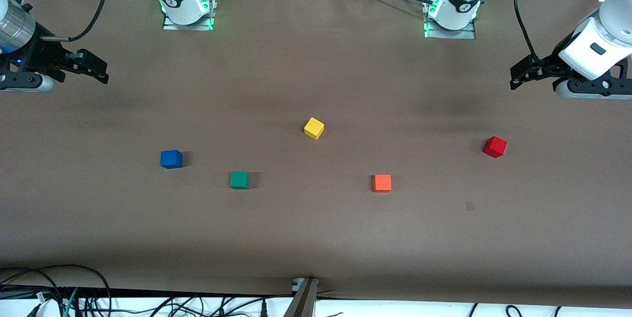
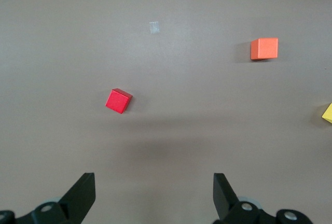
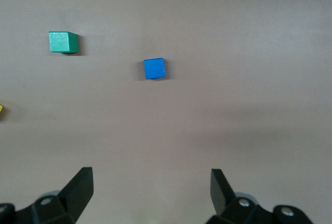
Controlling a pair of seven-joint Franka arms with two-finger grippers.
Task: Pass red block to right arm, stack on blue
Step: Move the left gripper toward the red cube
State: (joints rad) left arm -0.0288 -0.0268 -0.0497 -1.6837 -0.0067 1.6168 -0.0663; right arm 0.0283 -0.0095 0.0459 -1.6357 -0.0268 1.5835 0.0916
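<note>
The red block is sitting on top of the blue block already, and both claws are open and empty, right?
Not quite. The red block is not on the blue block; the front view shows both sitting apart on the table, red toward the left arm's end, blue toward the right arm's end. The rest holds: the left claw and right claw are open and empty.

You see only a sliver of the yellow cube (image 2: 327, 113) at each wrist view's edge.
</note>
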